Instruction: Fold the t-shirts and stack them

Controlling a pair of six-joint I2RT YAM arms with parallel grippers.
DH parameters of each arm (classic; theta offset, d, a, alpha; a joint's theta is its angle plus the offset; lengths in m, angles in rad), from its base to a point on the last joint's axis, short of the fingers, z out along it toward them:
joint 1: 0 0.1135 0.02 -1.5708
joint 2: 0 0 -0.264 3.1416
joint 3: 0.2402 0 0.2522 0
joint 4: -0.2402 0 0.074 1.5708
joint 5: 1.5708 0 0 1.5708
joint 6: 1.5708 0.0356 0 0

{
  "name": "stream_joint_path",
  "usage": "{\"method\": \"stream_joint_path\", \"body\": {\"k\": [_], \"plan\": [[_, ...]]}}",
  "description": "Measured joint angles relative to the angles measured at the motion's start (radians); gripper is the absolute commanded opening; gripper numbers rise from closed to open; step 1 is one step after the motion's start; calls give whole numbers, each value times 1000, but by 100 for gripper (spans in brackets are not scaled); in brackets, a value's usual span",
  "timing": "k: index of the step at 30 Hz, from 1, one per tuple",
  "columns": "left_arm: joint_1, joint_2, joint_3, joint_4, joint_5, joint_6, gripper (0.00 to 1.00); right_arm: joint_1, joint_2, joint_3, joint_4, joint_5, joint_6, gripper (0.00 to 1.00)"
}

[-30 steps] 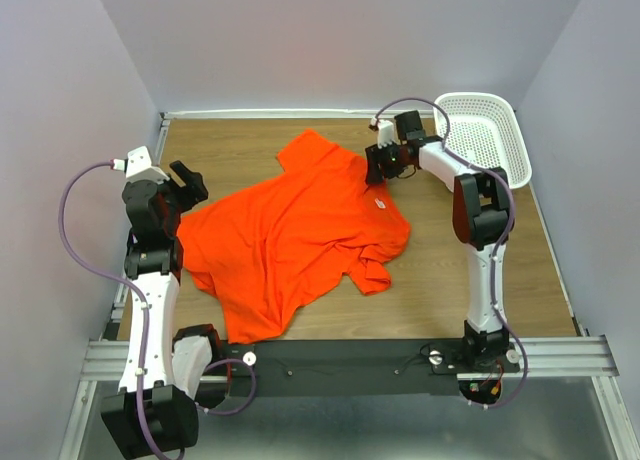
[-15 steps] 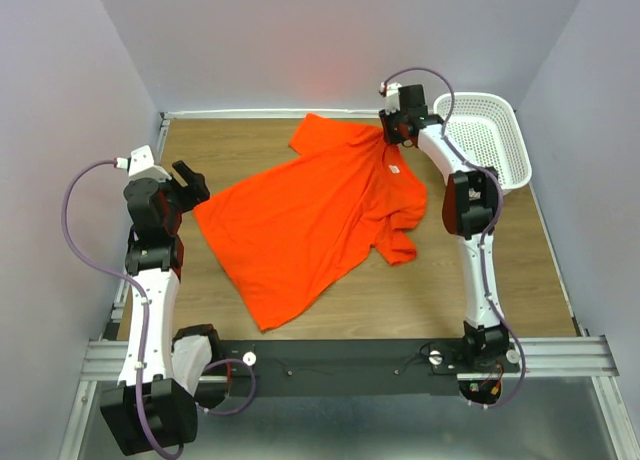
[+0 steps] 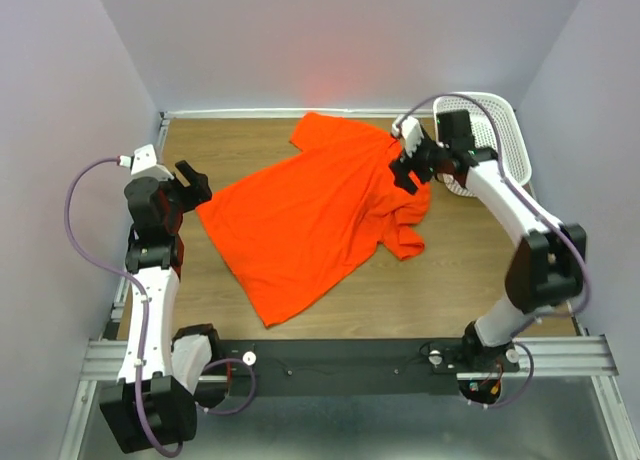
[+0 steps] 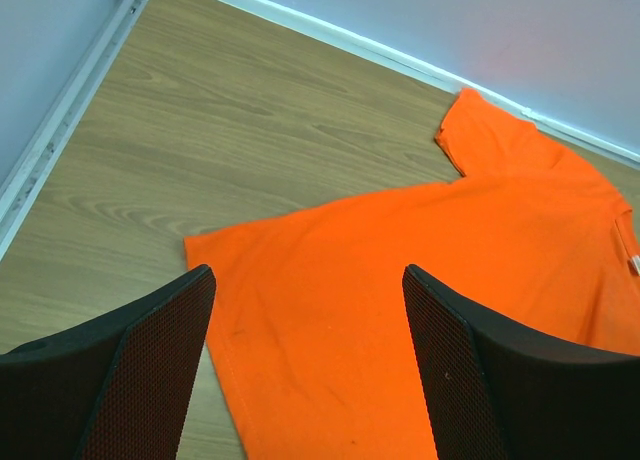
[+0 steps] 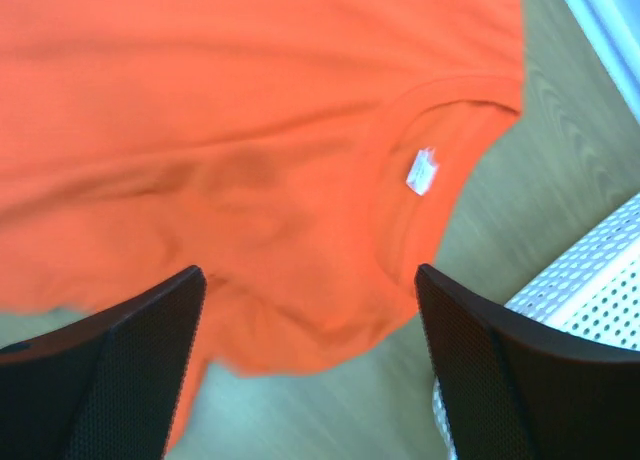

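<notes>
- Top external view is showing the bright orange t-shirt lying spread out at a slant across the middle of the wooden surface, not yet folded.
- Its hem is pointing toward the near left, while its collar end is lying toward the far right.
- One sleeve is lying flat toward the back wall; the other is lying bunched and rumpled at the right side of the shirt.
- The right hand is hanging over the collar end of the shirt, with its arm reaching in from the right.
- In the right wrist view, its two fingers are standing wide apart with nothing clamped between them; the shirt below is looking blurred.
- That same view is showing the collar with its small white neck label lying just beyond the tip of the right-hand finger.
- The white perforated basket is sitting at the far right corner, just beside the collar end and partly behind the right arm.
- The left hand is hovering at the left side of the surface, near the shirt's left corner.
- In the left wrist view, its fingers are also standing apart and gripping nothing, with the orange cloth lying flat on the wood below them.
</notes>
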Motion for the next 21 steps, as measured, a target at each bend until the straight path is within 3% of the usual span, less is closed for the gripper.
{"method": "stream_joint_path", "body": {"k": [4,9,13,21], "plan": [[0,-5,0,2,19,0,84,8,-251,-291,-36,3,-64,74],[0,-7,0,9,49,0,84,7,-277,-526,-102,91,-44,66],[0,-7,0,10,68,0,84,7,-248,-548,-116,113,9,65],[0,-13,0,12,83,0,84,7,-160,-534,-85,113,63,52]]}}
